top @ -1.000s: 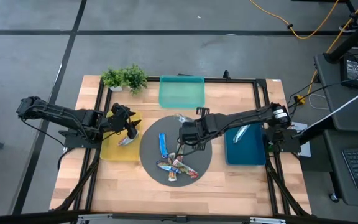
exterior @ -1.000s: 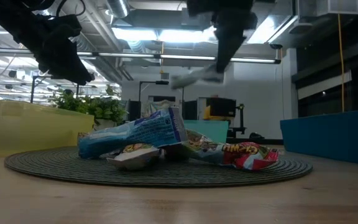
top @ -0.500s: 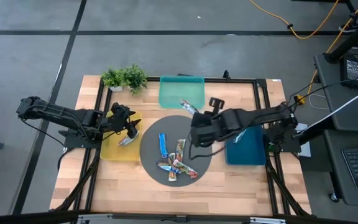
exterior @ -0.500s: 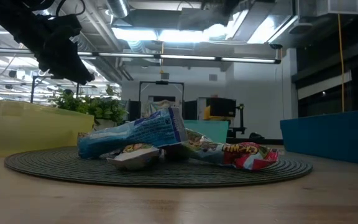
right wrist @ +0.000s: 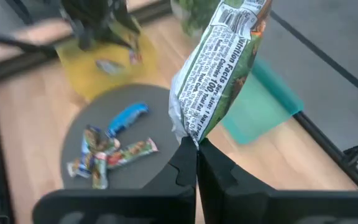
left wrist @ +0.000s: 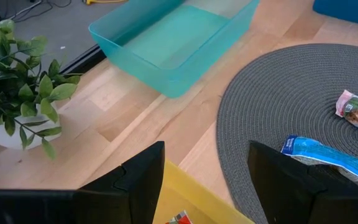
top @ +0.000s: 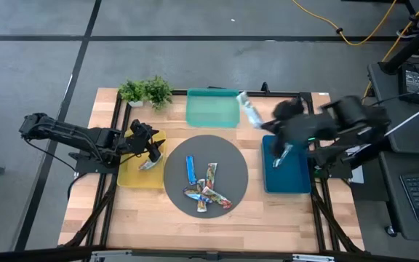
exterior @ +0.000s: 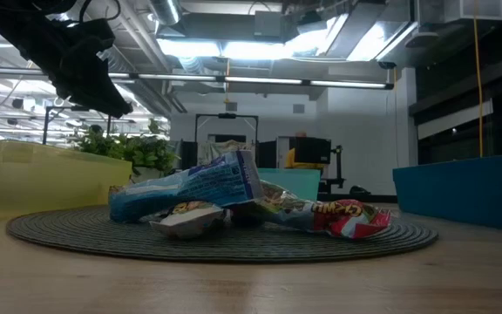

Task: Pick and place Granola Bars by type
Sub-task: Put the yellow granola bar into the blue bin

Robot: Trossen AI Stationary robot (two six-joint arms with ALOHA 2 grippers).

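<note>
Right end effector (right wrist: 197, 163): fingers pressed together on the lower end of a white-and-green bar (right wrist: 219, 68), lifted well above the desk (top: 282, 222); in the high view it was blurred, near the teal tray's right corner and above the dark-blue tray.
Held bar (top: 249, 110): hung upward from the pinch in the right wrist view, printed side facing the camera.
Left end effector (left wrist: 205, 180): fingers apart, nothing between them, hovering over the yellow tray (top: 127, 177) at the desk's left side.
Yellow tray contents: two bars (top: 146, 165) lay inside, under the left end effector.
Round mat (top: 231, 156): dark grey, in the middle of the desk, between the yellow and dark-blue trays.
Bars on the mat: a blue bar (top: 190, 169) lay lengthwise at left of centre; beside it a red-multicoloured bar (top: 211, 175); nearer the front edge a small heap of more bars (top: 208, 199), touching or overlapping.
Teal tray (top: 213, 108): at the rear of the desk, behind the mat; no bar could be made out in it.
Dark-blue tray (top: 288, 177): right of the mat, one pale bar (top: 282, 154) in it.
Plant (top: 145, 92): at the rear left corner, beside the teal tray.
</note>
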